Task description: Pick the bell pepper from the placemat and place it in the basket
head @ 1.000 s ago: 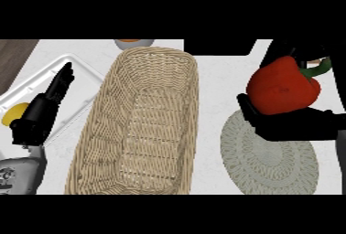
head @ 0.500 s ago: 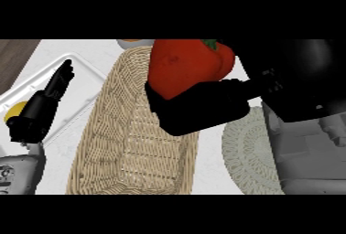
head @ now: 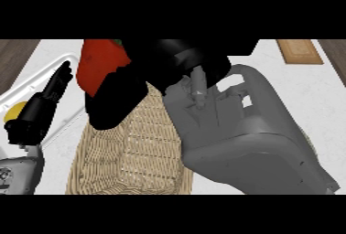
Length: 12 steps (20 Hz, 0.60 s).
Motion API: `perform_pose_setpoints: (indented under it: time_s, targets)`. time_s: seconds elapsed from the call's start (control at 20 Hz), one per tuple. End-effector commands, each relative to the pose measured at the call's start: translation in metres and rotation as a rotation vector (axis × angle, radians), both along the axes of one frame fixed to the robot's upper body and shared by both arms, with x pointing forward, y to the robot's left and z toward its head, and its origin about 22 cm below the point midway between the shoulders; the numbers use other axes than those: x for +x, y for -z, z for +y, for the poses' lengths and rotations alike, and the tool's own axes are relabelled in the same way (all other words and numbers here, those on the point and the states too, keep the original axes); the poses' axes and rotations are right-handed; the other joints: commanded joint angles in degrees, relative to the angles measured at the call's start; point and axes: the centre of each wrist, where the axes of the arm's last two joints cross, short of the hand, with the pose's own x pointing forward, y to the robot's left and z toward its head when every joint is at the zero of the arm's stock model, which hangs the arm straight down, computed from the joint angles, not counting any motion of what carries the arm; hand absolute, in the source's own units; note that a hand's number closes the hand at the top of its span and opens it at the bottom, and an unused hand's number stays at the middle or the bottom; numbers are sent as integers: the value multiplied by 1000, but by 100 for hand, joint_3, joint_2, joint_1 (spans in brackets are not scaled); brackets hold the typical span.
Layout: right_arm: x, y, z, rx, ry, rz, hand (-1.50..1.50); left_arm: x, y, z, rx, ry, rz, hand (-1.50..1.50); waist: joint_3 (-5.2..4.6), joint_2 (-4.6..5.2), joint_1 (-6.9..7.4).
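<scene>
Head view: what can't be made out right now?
Bell pepper: only its left part shows; the right hand curled round it hides the rest.
Basket: far end and right side are hidden by the right hand and right forearm.
Placemat: all but a thin edge hidden; that forearm covers the counter's right side.
Yellow object at the left edge: partly behind the left hand, unidentifiable.

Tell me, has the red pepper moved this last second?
Yes. The bell pepper, held by the right hand, went left from beside the basket to above its far end.
</scene>
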Motion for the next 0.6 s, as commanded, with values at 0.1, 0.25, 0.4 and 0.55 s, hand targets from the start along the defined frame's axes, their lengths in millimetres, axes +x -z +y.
perform_pose_setpoints:
  time_s: [0.1, 0.25, 0.4, 0.55]
  targets:
    - [0, 18, 25, -208, 100, 104, 150, -5, 5, 7, 0, -13, 3, 0, 1, -15, -56]
    - [16, 38, 20, -348, 136, 89, 150, -9, -6, -8, -5, 1, 4, 0, 8, -29, -50]
    - [16, 25, 26, -427, 143, 72, 150, -14, 3, 10, -9, 0, 23, 0, 3, -25, -43]
    - [29, 9, 11, -499, 108, 55, 150, -12, -6, 0, -2, -2, 6, 0, 6, -21, -40]
